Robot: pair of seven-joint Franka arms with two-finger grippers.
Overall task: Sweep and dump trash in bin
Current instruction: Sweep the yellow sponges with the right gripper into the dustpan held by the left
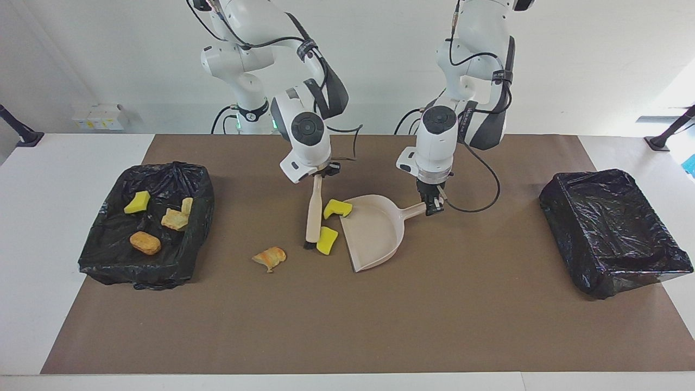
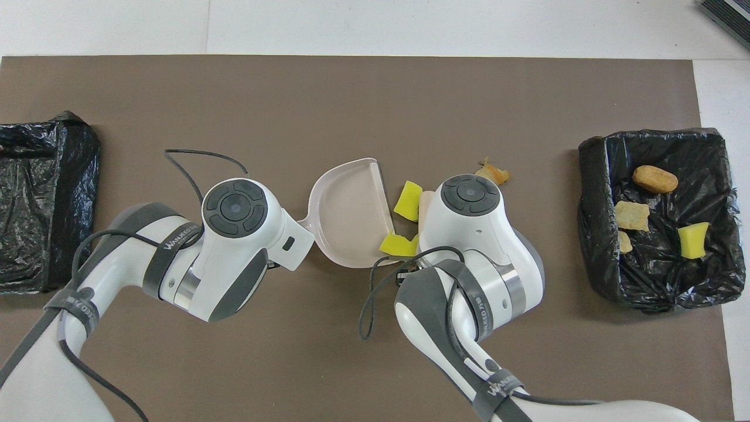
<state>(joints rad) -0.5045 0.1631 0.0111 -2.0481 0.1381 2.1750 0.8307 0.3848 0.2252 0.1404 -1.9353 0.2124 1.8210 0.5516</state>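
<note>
While my right gripper [image 1: 320, 175] is clamped on the top of the brush [image 1: 313, 213] and my left gripper [image 1: 434, 205] grips the handle of the dustpan [image 1: 374, 231], the brush slants low just beside the pan's open mouth. Two yellow sponge chunks [image 1: 337, 208] [image 1: 327, 240] lie between brush and pan, one touching the pan's lip at its corner nearer the robots, the other just off the lip. A tan bread-like scrap [image 1: 270, 257] lies apart from the pan, past the brush toward the right arm's end of the table. The filled bin [image 1: 145, 225], at that same end well apart from the pan, holds a sponge piece and three bread lumps; the second bin [image 1: 613, 231] stands at the table's left-arm end. I judge the scraps light and soft, likely to tumble or skid, so I push them low rather than pinch them. Bare mat surrounds the pan, leaving open room for moving it.
</note>
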